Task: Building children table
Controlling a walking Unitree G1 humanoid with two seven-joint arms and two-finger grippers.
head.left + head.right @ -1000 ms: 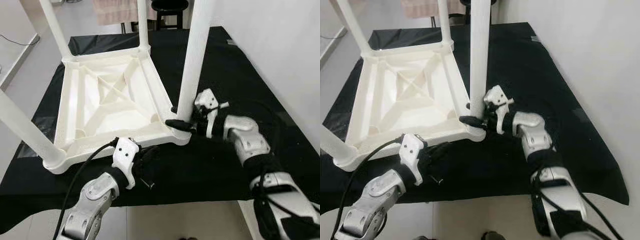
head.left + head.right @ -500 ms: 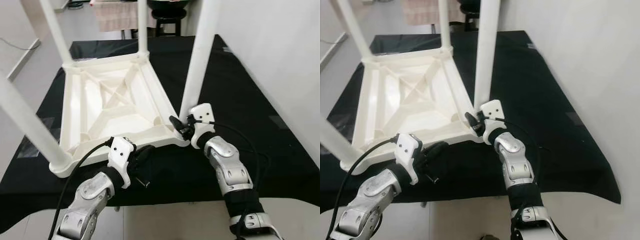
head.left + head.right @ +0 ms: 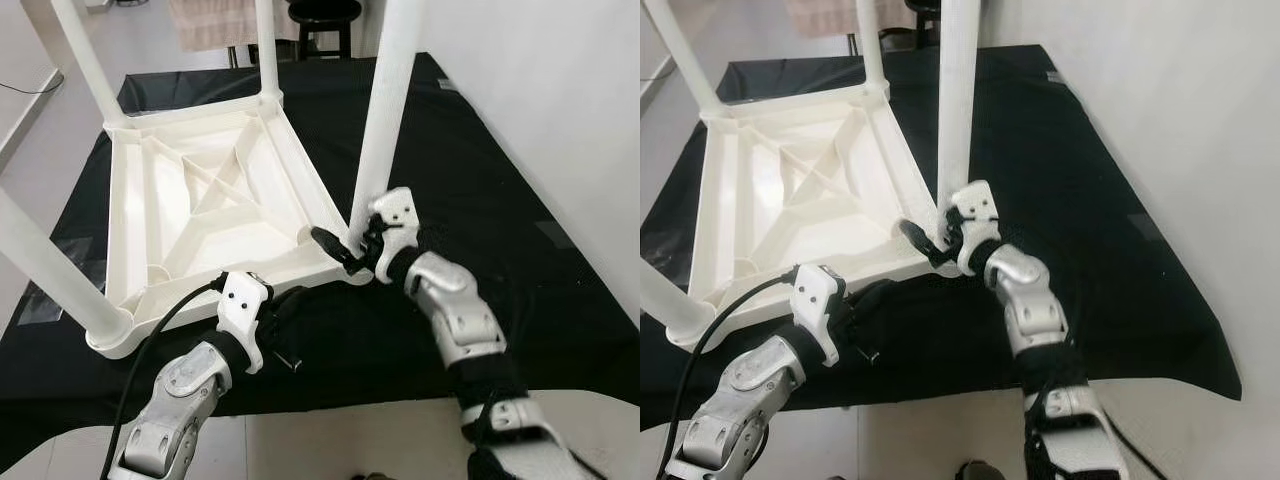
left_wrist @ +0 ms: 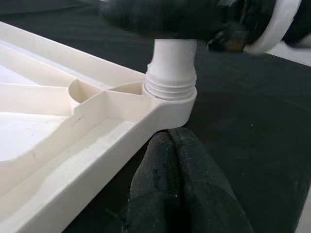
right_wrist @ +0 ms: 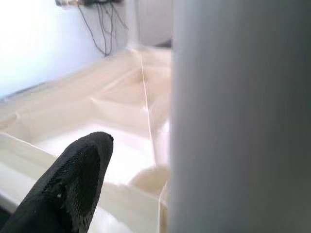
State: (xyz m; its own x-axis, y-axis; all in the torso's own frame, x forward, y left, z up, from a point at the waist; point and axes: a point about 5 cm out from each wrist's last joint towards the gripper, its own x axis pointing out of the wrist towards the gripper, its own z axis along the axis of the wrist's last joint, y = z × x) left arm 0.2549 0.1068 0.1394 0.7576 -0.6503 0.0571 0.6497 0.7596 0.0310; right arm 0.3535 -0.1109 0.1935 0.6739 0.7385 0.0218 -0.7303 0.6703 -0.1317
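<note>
My right tool [image 3: 345,250] sits at the foot of the near white plastic table leg [image 3: 385,110], its fingers spread around the base where the leg enters the corner socket; one black finger [image 5: 68,189] shows apart from the leg in the right wrist view, so I cannot tell whether it grips the leg. My left tool [image 3: 285,325] lies low on the black cloth [image 3: 480,200], its two fingers [image 4: 180,189] pressed together with nothing between them, just under the near rim of the upturned white plastic children's table top [image 3: 200,200]. In the left wrist view the threaded collar of the leg [image 4: 171,87] stands in its round socket just beyond those fingers. The table top rests underside up on the cloth, its ribbed cross bracing showing, with other white legs [image 3: 45,265] standing at its other corners. A dark stool [image 3: 320,15] stands beyond the cloth.
</note>
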